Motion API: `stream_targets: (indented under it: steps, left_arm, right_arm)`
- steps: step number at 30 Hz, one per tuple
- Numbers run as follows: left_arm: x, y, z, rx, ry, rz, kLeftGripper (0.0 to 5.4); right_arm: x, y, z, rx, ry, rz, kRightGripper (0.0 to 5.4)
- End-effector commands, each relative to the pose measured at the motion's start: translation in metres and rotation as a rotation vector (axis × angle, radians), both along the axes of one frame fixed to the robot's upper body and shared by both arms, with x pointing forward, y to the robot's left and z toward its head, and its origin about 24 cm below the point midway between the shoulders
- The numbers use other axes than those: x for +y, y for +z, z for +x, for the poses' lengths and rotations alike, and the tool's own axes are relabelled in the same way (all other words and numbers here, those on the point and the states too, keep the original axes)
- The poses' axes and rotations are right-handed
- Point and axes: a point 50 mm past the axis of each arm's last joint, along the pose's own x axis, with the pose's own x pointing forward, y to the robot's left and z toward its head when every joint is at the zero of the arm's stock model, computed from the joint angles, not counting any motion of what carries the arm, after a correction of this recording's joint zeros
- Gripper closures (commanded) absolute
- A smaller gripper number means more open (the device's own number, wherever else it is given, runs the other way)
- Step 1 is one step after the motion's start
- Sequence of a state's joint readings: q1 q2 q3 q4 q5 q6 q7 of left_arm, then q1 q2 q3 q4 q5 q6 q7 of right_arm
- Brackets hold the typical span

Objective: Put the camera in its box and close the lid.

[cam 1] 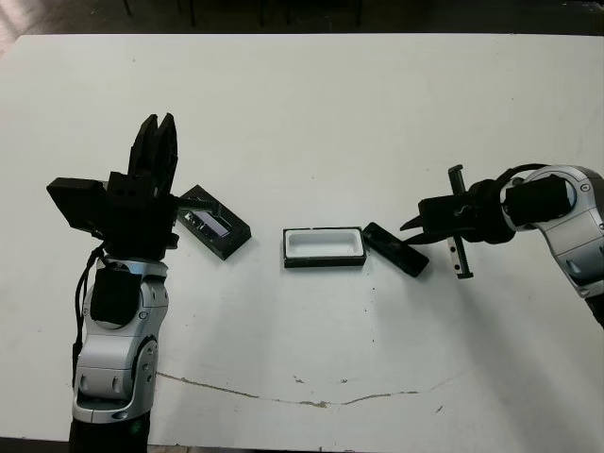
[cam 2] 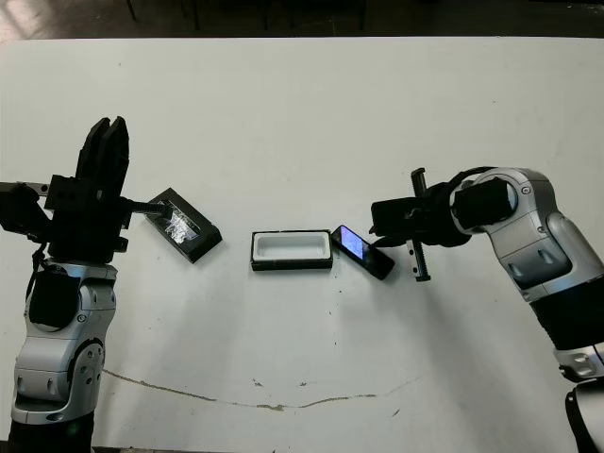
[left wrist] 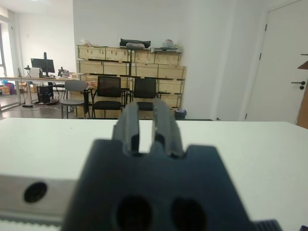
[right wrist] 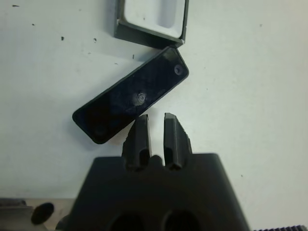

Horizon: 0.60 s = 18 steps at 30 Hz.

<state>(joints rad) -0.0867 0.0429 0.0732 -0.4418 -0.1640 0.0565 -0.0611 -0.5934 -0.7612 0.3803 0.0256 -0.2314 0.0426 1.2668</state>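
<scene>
Your right tool [right wrist: 156, 126] is hovering just short of the camera [right wrist: 131, 95], fingers nearly closed and gripping nothing; the camera is lying on the table [cam 1: 311, 113], with the open box [cam 1: 324, 246] just beyond it. Your left tool [cam 1: 157, 142] is sitting raised beside the lid [cam 1: 214, 223], fingers nearly together and empty.

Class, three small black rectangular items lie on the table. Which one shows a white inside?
The box, the middle one. The lid on its left has a shiny strip; the camera on its right is a slim dark bar.
</scene>
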Motion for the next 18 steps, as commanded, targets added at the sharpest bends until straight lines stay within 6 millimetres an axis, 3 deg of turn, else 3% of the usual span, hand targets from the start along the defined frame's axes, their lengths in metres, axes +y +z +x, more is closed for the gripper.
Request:
stream_targets:
  steps: [1,8,13,18]
  left_arm:
    - [0.003,-0.006,0.000,0.038,0.007,0.009,5.37]
    - [0.002,-0.007,-0.002,0.042,0.009,0.006,5.37]
    - [0.004,-0.009,-0.005,0.044,0.013,0.013,5.37]
    - [0.005,-0.010,-0.007,0.058,0.007,-0.011,5.37]
  right_arm:
    - [-0.005,-0.004,-0.005,0.001,-0.007,-0.018,5.40]
    - [-0.022,0.004,-0.006,-0.215,-0.229,0.048,5.40]
    - [-0.034,0.014,-0.013,-0.365,-0.345,0.260,5.40]
    - [-0.033,0.032,-0.031,-0.424,-0.430,0.472,5.40]
